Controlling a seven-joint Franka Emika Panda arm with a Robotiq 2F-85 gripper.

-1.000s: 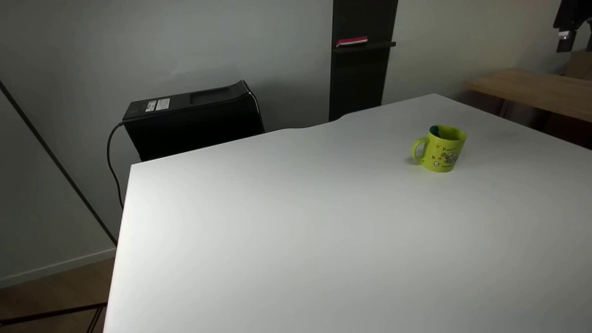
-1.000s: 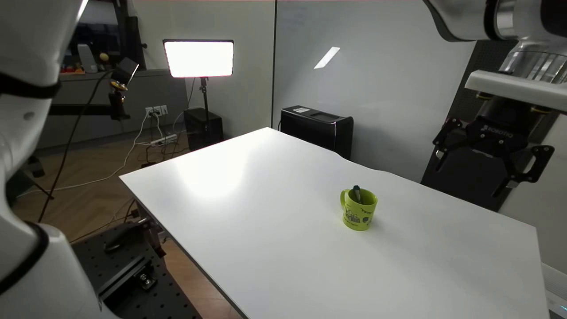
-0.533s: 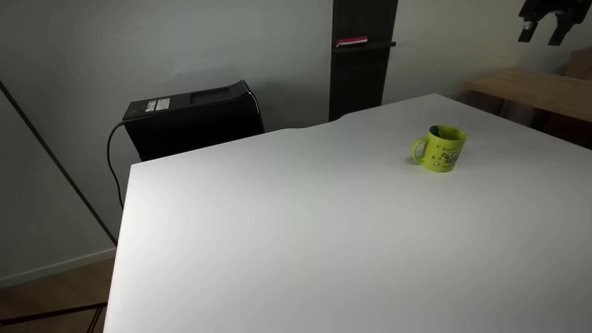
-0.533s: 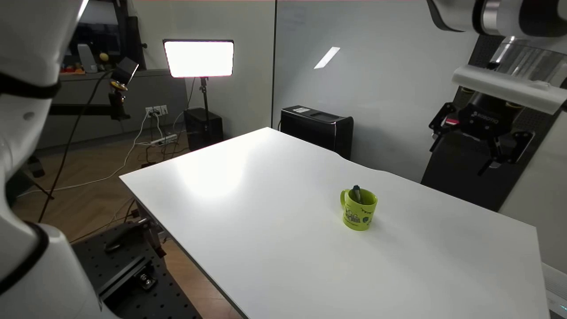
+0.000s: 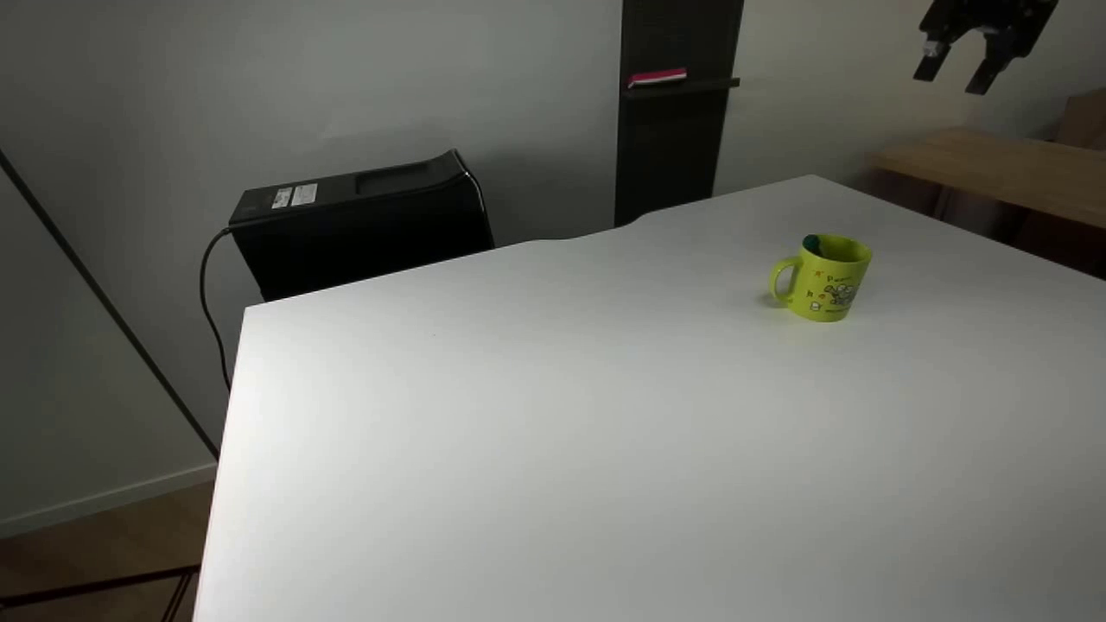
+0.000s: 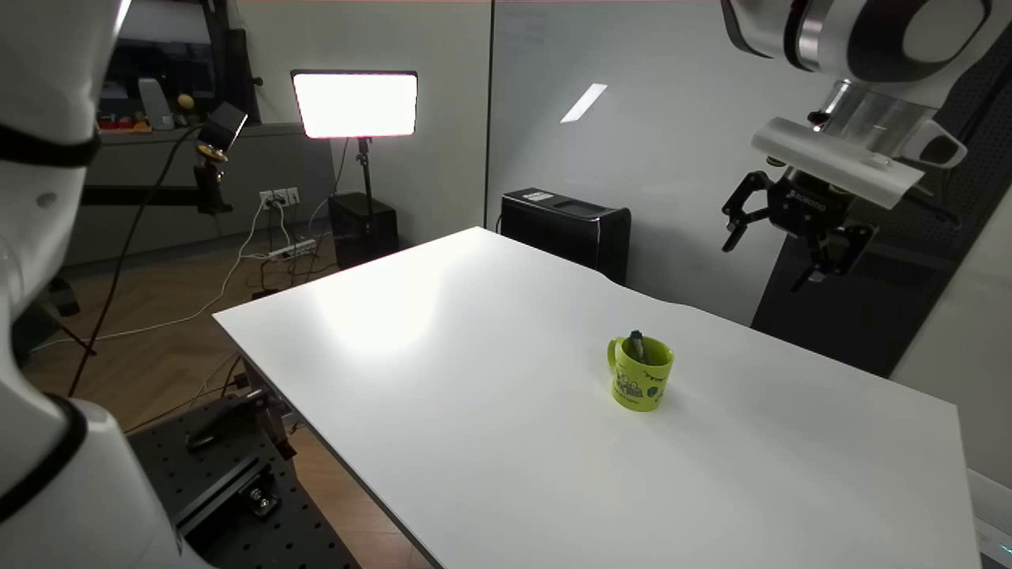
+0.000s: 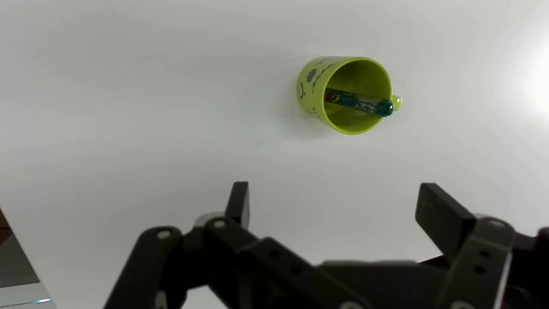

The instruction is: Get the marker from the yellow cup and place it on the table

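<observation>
The yellow-green cup stands upright on the white table; it also shows in an exterior view and in the wrist view. The marker leans inside the cup, its dark green end by the rim on the handle side. That end also shows in both exterior views. Its lower end is partly hidden by the cup wall. My gripper is open and empty, high above the table and apart from the cup. It also shows in the wrist view, below the cup, and in an exterior view.
A black boxy device stands behind the table edge. A light wooden table is at the back right. A bright lamp panel stands beyond the table. A dark panel is against the wall.
My gripper has moved left in both exterior views, closer to the cup, and stays open. The cup and marker have not moved.
</observation>
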